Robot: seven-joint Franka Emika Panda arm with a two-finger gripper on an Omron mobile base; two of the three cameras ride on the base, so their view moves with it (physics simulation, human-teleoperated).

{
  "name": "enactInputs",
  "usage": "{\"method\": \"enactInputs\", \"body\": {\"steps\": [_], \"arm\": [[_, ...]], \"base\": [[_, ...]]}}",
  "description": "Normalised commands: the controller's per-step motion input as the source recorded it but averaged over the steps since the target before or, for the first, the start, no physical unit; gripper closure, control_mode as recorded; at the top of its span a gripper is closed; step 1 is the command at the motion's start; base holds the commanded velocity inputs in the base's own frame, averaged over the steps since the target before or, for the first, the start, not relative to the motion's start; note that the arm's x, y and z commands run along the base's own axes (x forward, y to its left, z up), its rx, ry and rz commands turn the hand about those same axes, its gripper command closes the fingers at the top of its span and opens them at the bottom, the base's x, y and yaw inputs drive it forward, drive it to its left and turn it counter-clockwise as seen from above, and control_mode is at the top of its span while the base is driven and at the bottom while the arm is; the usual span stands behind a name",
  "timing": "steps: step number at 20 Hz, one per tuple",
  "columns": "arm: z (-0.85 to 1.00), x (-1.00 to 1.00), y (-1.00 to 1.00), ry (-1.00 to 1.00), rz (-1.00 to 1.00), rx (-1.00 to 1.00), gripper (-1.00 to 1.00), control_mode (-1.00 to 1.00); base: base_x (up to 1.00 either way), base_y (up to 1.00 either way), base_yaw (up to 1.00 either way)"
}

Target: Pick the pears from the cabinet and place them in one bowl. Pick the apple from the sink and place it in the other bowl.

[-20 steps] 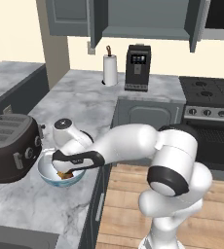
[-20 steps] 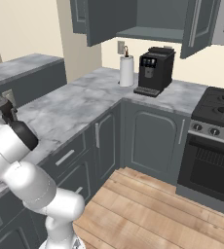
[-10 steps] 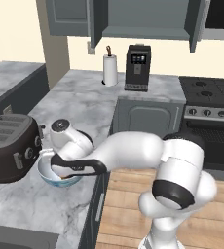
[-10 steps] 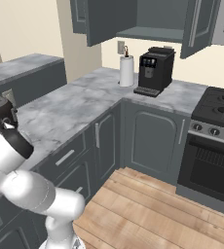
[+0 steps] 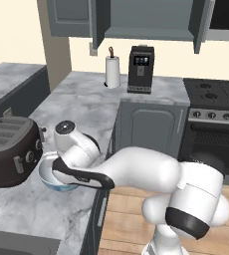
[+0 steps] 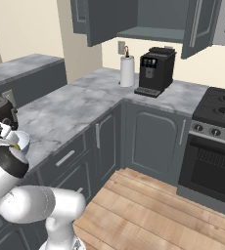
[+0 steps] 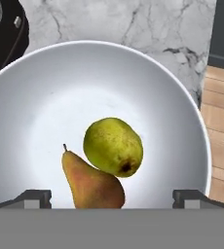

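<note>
Pears: two, both inside the white and pale blue bowl [image 7: 46, 87]. The brownish-red pear [image 7: 92, 184] lies left and lower in the hand view; the yellow-green pear [image 7: 113, 146] sits just right of it and touches it.
Bowls: one counted. It rests on the marble counter [image 5: 81, 107], just right of the toaster.
Gripper: the gripper [image 7: 112, 199] hangs directly over the bowl, jaws spread wide and released, nothing between them. The two fingertips [image 7: 33, 197] stand well to either side of the pears, clear of the fruit.
Toaster: one black toaster [image 5: 9, 152] at the left, beside the bowl.
In the way: from the left base view the arm's wrist covers most of the bowl; a slice of the rim shows.
Paper towel roll: one [image 5: 112, 71], upright at the back of the counter.
Coffee machine: one [image 5: 141, 69], just right of the roll.
Cabinet: the cabinet [image 5: 144, 20] above, doors open, shelf showing.
Stove: one stove [image 5: 216, 99] at the far right.
</note>
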Motion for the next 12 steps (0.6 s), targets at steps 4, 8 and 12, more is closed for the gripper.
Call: {"method": "enactInputs", "body": {"steps": [4,8,12], "arm": [[0.21,-0.21,-0.33,0.05,0.0,0.03,-1.0,-1.0],[0.19,-0.19,-0.33,0.01,0.0,0.01,-1.0,-1.0],[0.19,-0.22,-0.35,0.0,0.0,0.01,-1.0,-1.0]], "base": [[0.0,0.0,0.0],[0.0,0.0,0.0],[0.0,0.0,0.0]]}}
